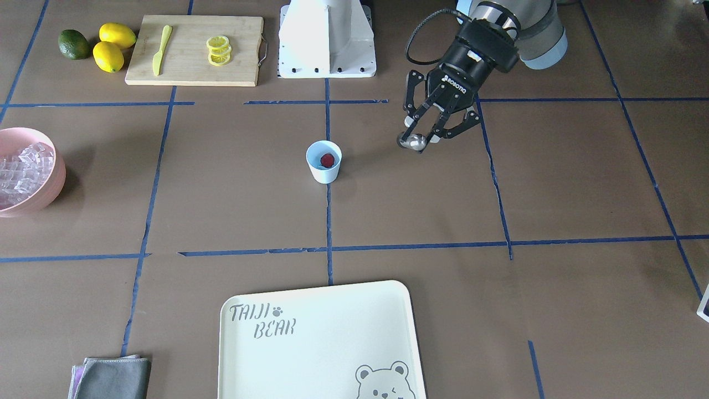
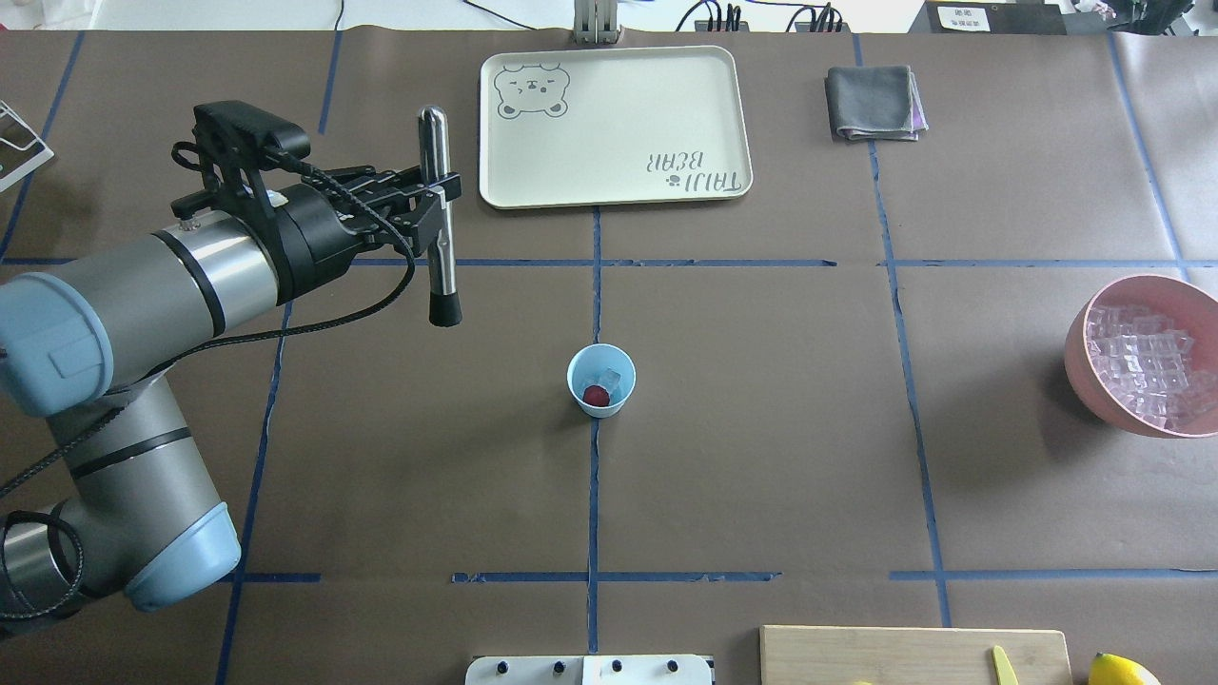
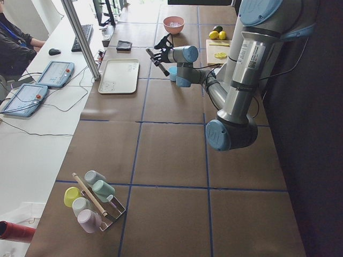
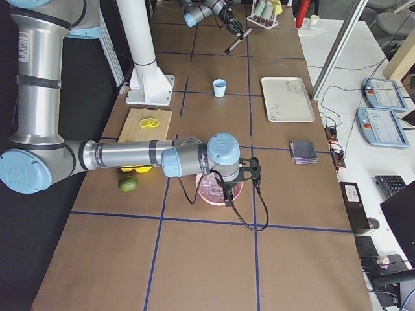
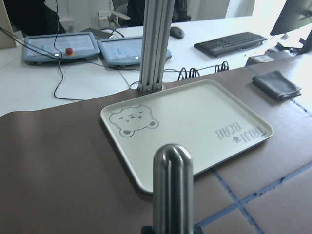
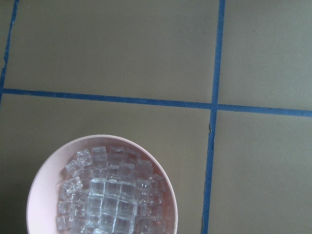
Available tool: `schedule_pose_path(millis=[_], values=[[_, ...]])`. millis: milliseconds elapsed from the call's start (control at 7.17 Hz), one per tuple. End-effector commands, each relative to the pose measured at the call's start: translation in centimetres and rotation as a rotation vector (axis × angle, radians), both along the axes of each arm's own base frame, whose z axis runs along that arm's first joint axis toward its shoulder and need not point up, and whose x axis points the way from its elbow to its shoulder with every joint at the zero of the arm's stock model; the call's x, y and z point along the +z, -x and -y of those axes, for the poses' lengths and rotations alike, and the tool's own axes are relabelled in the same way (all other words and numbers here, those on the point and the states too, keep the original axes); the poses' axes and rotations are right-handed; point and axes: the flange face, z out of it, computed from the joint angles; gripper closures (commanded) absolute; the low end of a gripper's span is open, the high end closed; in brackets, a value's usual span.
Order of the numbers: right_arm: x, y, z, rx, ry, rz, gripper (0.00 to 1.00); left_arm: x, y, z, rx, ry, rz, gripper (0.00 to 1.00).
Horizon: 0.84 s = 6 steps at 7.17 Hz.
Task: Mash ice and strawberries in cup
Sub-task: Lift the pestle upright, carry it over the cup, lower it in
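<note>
The brown table carries a blue tape grid. In the front-facing view:

- **Centre:** a pale blue cup and a red strawberry.
- **Left edge:** a pink bowl and clear ice.
- **Bottom:** a cream tray with a grey bear and lettering, and a grey cloth.
- **Upper left:** yellow lemons, a dark green lime and a pale wooden board.

At the overhead view's upper left, the muddler is silver with a black tip.

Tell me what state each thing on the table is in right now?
cup: upright, holding strawberry and an ice cube.
strawberry: whole, not mashed.
left gripper: shut on metal masher, away from cup.
pink bowl: filled with ice cubes.
right gripper: above bowl; open or shut unclear.
</note>
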Motion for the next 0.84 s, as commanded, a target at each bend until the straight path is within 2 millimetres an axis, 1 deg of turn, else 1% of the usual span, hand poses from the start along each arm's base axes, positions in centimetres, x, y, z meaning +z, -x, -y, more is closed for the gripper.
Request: schedule_pose_path(millis=[0, 139, 279, 418, 558, 697], values=[[0.0, 0.0, 0.1, -0.002, -0.006, -0.005, 0.0, -0.2, -2.3, -3.3, -0.017, -0.05, -0.144, 1.0], [-0.1, -0.1, 0.2, -0.002, -0.008, -0.008, 0.0, 0.7, -3.5, -4.1, -0.055, -0.054, -0.193, 1.0], [0.1, -0.1, 0.1, -0.002, -0.002, -0.011, 0.0, 0.7, -4.3, -5.3, -0.098, -0.105, -0.15, 1.0], [0.4, -0.1, -0.1, -0.002, 0.004, -0.011, 0.0, 0.7, -5.2, -7.0, -0.16, -0.172, -0.103, 1.0], [0.5, -0.1, -0.1, -0.002, 0.006, -0.011, 0.0, 1.0, -5.1, -7.4, -0.229, -0.204, -0.049, 1.0], [0.6, -0.1, -0.1, -0.002, 0.009, -0.011, 0.0, 1.2, -5.8, -8.0, -0.274, -0.217, -0.003, 1.0]])
